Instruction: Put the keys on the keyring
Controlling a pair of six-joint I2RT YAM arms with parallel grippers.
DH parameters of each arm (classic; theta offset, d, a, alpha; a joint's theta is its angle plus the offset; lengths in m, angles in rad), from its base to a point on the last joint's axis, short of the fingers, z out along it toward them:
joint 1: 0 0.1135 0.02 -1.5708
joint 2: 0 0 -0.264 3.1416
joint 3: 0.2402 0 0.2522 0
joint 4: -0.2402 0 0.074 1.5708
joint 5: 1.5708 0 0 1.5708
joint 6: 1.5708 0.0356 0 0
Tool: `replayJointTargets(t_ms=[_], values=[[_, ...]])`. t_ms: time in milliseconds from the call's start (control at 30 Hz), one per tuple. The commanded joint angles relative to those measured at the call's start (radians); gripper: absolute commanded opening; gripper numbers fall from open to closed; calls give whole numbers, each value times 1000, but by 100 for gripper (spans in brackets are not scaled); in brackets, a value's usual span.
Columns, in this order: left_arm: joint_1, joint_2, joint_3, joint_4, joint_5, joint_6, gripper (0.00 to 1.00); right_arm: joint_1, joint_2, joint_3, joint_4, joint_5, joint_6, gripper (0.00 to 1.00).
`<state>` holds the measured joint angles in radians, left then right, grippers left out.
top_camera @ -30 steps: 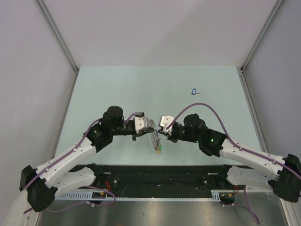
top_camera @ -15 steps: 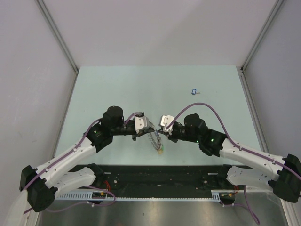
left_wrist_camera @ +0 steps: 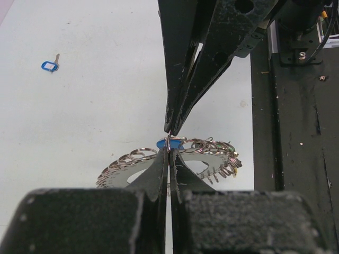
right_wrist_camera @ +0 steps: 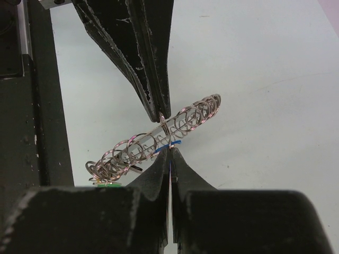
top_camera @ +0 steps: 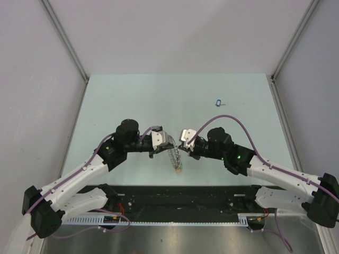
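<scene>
Seen from overhead, a pale mint-green table [top_camera: 116,100] is boxed in by plain grey-white walls [top_camera: 175,37], with slanting aluminium posts [top_camera: 63,39] at the corners. The table surface is matte and smooth, with faint specks showing in the wrist views. A black base plate [top_camera: 180,197] runs along the near edge, where two black-and-white arms are bolted. Purple cables [top_camera: 233,120] loop along both arms.

The arms reach inward and meet over the front middle of the table. The left gripper [top_camera: 172,149] and the right gripper [top_camera: 180,149] face each other tip to tip. Each has its jaws pressed fully together, with no gap showing.

The keyring [top_camera: 175,159] sits at the meeting point. It is a large silver ring fringed with many small wire loops, and it trails from the tips toward the near edge, where a green tag [right_wrist_camera: 108,184] sits at its low end. In the wrist views the ring is tilted, edge-on only to the right gripper. Whether its low end touches the table cannot be told.

A small blue tag [left_wrist_camera: 163,143] lies right between the two sets of tips, against the ring's rim. It is too small and crowded to tell which gripper pinches the tag and which pinches the ring.

A loose key [top_camera: 218,102] with a blue tag lies flat on the far right part of the table, well apart from the grippers.
</scene>
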<state>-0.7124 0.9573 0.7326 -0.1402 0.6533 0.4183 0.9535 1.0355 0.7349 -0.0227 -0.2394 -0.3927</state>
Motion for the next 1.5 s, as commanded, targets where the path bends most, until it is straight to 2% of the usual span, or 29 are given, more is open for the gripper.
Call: replayJointTargets(t_ms=[0,1067,1467], values=[[-1,-2,13,48,39,0,0,-1,-8,4,47,-27,2,0],[-1,63,62,-36,137,50,0,-4,-34,-8,55,-103,-12,0],[4,-5,34,-9,77,40,0,-15,-29,-9,52,-64,-3,0]])
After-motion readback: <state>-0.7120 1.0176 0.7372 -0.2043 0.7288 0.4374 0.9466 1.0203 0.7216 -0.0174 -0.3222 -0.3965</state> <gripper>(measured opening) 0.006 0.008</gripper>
